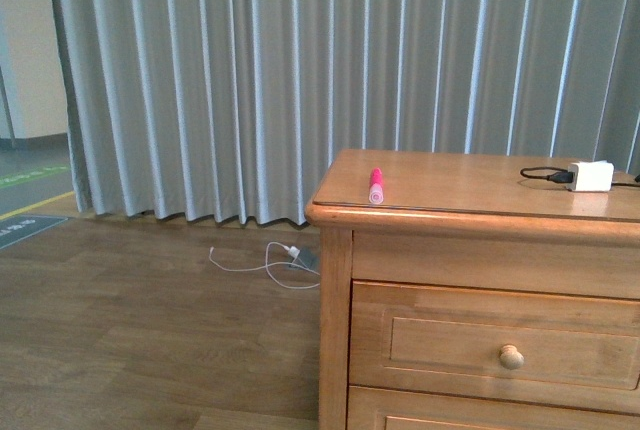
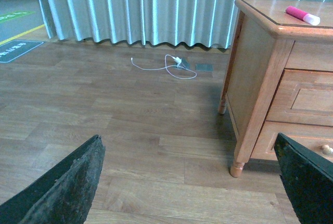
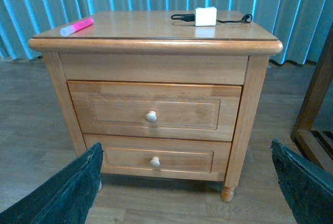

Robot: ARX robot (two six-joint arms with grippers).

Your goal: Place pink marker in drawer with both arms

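— What about the left fingers (image 2: 67, 187)?
— Spread wide above the floor (image 2: 130, 125), holding nothing. A white cable (image 1: 262, 265) lies by the curtain.
— And the pink marker (image 1: 376, 186)?
— It is on the cabinet (image 1: 450, 185), near the left front corner of its top, with the paler end toward the front edge.
— Is the top drawer (image 1: 440, 345) open?
— No, it is closed, and its knob (image 1: 511, 356) is untouched. A white charger block (image 1: 590, 176) sits near the right edge.
— The right fingers (image 3: 62, 193)?
— Spread apart and empty, facing the cabinet front.
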